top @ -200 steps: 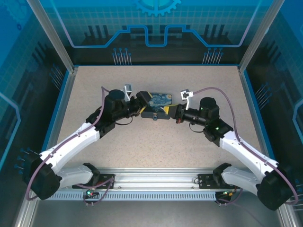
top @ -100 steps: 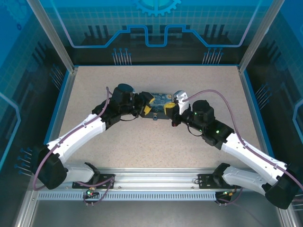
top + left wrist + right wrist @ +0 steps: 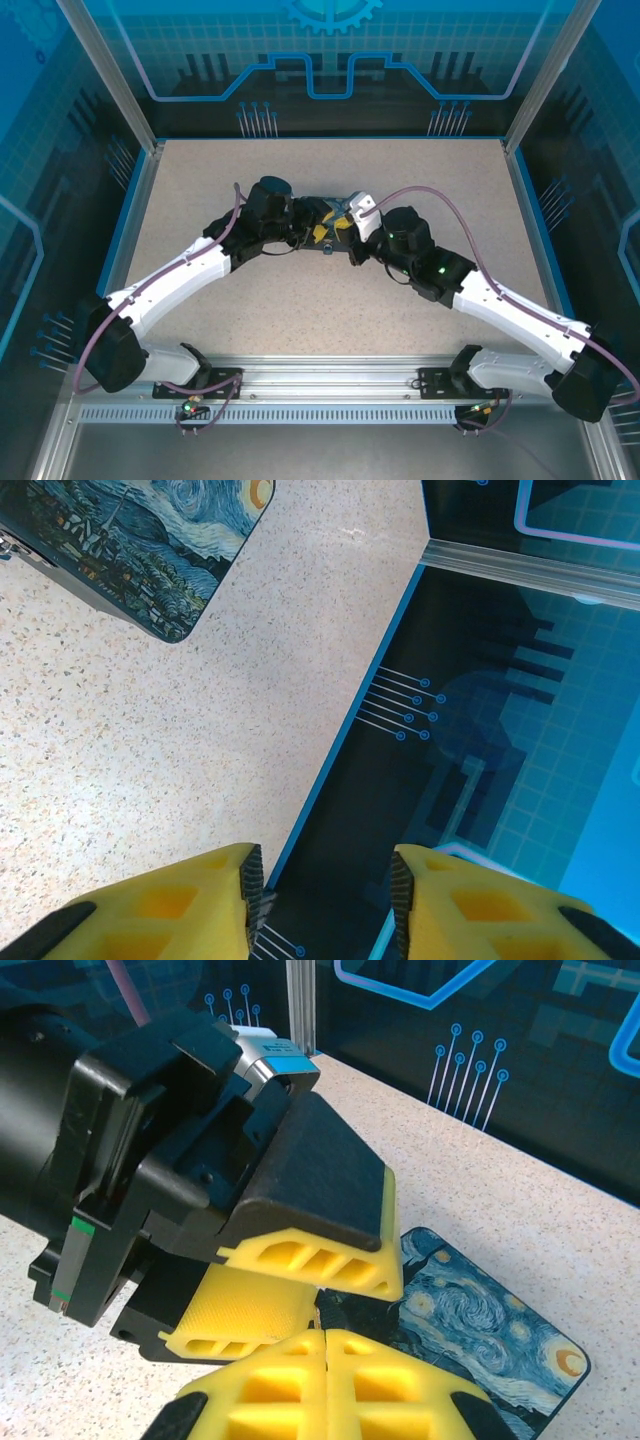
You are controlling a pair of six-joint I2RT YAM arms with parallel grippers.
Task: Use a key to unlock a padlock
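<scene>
Padlock, place: in view just nearer than the two grippers; judged to sit at the near edge of the printed box (image 3: 480, 1315).
Key, place: too small to make out.
Handling: the padlock was judged rigid, dense and smooth, so likely to slip. It would best be gripped on its flat body sides, with the keyhole left free.
Axis and heading: could not be told.
Left gripper (image 3: 325, 905): jaws apart and empty above the counter (image 3: 150, 760).
Right gripper (image 3: 325, 1385): jaws pressed together; whether they pinched the key was unclear.
</scene>
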